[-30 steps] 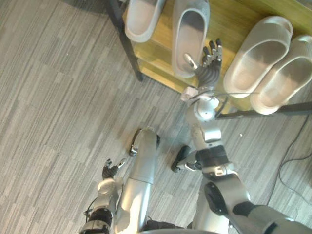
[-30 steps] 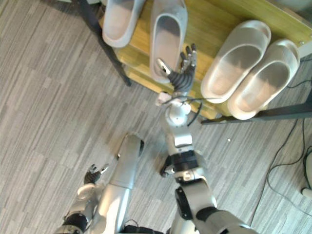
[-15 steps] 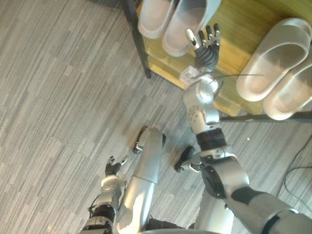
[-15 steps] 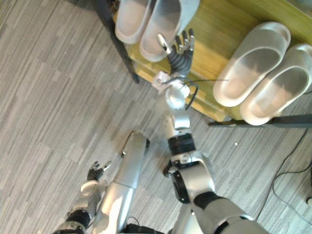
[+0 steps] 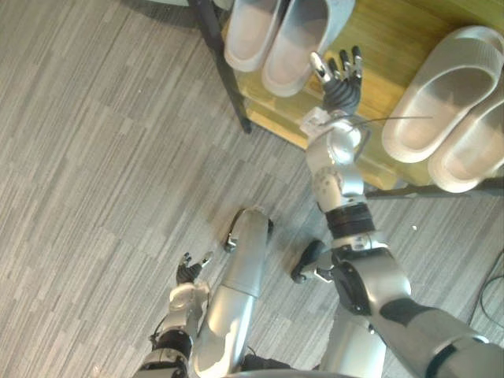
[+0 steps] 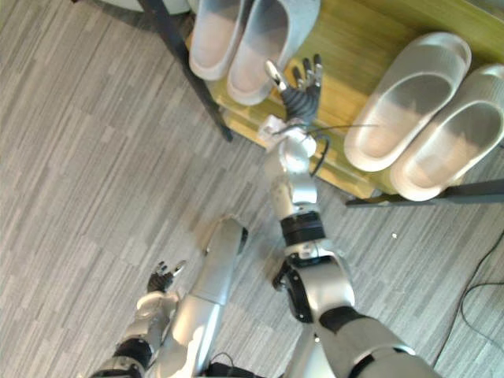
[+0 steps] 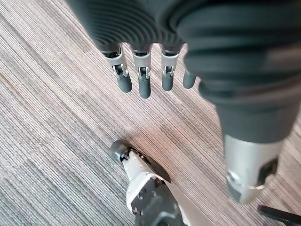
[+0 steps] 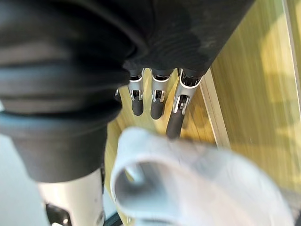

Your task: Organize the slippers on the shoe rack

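Over the smooth yellow wooden shelf of the rack (image 5: 378, 43) the right hand (image 5: 341, 85) is held flat, fingers straight and spread, with nothing clasped. Just beside its thumb, rounded pale grey moulded slippers (image 5: 298, 43) are set side by side; whether they are touched cannot be told. A second pair (image 5: 437, 94), broader, is seen well off to its other side. The left hand (image 5: 189, 273) is hung with fingers loosely apart above striped grey carpet (image 5: 102, 157).

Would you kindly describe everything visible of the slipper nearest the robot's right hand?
The slipper is pale grey, smooth and rubbery-looking, its footbed facing up. It lies on the wooden shoe rack close beside its mate, rounded end at the shelf's front edge. The open right hand hovers beside it; contact unclear.
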Controlling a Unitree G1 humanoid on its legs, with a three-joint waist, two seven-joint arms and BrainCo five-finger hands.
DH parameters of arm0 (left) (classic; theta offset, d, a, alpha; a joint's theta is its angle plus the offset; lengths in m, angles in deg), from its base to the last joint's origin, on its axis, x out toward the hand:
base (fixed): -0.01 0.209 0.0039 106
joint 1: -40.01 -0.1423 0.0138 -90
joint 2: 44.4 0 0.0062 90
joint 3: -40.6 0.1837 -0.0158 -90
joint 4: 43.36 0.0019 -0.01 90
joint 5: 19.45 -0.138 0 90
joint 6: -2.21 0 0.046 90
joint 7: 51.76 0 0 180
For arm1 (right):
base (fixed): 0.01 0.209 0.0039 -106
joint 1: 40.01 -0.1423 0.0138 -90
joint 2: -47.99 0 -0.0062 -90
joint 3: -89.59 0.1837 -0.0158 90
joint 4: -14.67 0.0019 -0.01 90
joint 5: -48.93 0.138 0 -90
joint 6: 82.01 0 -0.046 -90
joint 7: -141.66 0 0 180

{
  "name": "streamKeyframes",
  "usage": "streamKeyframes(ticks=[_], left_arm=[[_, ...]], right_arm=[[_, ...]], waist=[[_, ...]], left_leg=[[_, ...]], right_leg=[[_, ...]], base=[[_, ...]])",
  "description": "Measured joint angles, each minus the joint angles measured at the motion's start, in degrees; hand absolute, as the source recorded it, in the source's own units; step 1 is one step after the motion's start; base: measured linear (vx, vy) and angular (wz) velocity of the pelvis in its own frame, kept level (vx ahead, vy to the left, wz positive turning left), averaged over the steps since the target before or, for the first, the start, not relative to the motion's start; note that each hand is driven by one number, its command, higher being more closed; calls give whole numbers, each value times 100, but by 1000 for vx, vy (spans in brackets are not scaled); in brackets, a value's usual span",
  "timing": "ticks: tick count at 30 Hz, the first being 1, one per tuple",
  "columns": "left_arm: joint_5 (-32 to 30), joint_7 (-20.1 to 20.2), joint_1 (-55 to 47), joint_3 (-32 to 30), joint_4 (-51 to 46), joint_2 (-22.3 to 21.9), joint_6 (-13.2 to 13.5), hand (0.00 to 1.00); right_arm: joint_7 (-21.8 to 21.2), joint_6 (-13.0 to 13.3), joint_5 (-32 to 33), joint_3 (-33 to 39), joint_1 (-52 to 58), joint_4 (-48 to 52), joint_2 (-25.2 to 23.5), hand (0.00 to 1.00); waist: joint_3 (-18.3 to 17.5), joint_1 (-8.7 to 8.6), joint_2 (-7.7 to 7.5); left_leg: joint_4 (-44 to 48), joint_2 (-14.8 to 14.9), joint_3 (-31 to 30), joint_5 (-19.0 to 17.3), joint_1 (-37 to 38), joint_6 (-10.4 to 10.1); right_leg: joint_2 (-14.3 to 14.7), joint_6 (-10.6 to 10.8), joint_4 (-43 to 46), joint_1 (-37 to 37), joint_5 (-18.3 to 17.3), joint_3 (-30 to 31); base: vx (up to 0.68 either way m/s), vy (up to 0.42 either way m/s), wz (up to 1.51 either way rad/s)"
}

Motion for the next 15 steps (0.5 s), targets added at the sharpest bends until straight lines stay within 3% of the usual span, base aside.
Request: streamKeyframes(ticks=[8, 10, 15], left_arm=[[-6, 37, -181, -46, -11, 31, -3, 0], [-15, 60, -358, -166, -26, 83, 3, 0], [-41, 245, -716, -139, -159, 230, 34, 0]], right_arm=[[-68, -98, -574, -306, 911, 827, 2, 0], [-257, -90, -766, -603, 1297, 1246, 2, 0], [-663, -14, -1116, -1132, 2217, 1788, 45, 0]], waist=[[22, -218, -41], [55, -358, -106], [21, -479, -232]], left_leg=[[-496, 220, 255, 22, 798, 81], [-906, 261, 376, 91, 1316, 130], [-2082, 399, 590, 410, 2364, 219]], right_leg=[[142, 101, -521, 664, 168, 137], [153, 113, -858, 1102, 223, 182], [221, 62, -1913, 2050, 598, 139]], base=[[14, 13, -12], [46, -39, -4], [90, -36, -6]])
